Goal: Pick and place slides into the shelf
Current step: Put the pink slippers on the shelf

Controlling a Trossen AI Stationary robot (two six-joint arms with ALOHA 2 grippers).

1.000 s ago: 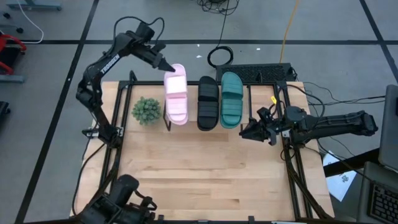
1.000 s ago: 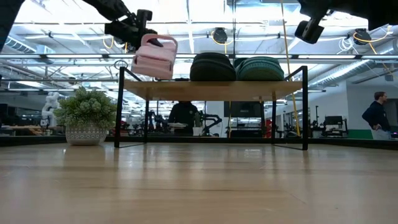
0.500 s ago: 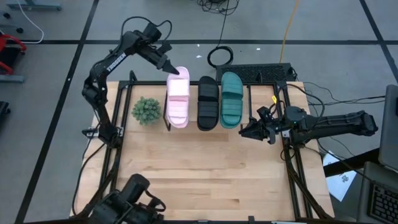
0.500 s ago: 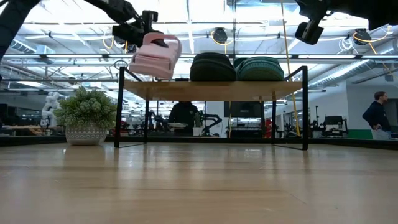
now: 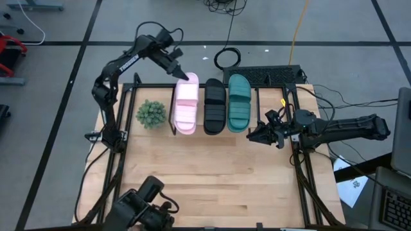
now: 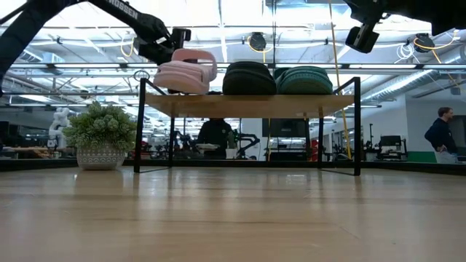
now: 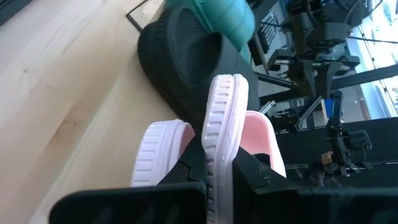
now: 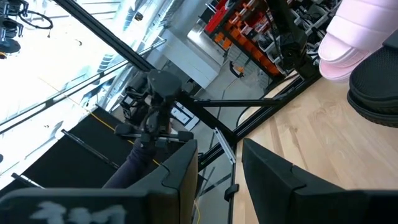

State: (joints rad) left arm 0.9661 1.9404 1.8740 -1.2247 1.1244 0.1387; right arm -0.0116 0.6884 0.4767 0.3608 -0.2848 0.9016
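The pale pink slide [image 5: 185, 108] lies at the left end of the shelf [image 6: 247, 103], beside the black slide [image 5: 214, 108] and the teal slide [image 5: 239, 102], which rest sole-down on the plank. My left gripper [image 5: 187, 77] reaches in from the far left and is shut on the pink slide, seen close in the left wrist view [image 7: 221, 165]. In the low view the pink slide [image 6: 182, 75] sits about level on the shelf top. My right gripper [image 5: 252, 136] hovers open off the shelf's right end, above the table, holding nothing. My left gripper pinches the pink slide's ribbed sole [image 7: 222, 134] between its two fingers [image 7: 193, 165], one on each face of the sole. It comes slanting down from the table's far left side. The slide lies roughly level with its sole on the shelf plank, next to the black slide.
A small potted plant [image 5: 151, 113] stands on the table just left of the shelf. A coiled cable [image 5: 227, 59] and a black mat [image 5: 273, 75] lie beyond the far edge. Bare tabletop [image 5: 212, 179] spreads on the near side. A person [image 6: 440, 135] stands far behind.
My left gripper has moved toward the table's right and down, still shut on the sole. The pink slide has gone from tilted and raised at the shelf's left end to lying level on the plank, closer to the black slide.
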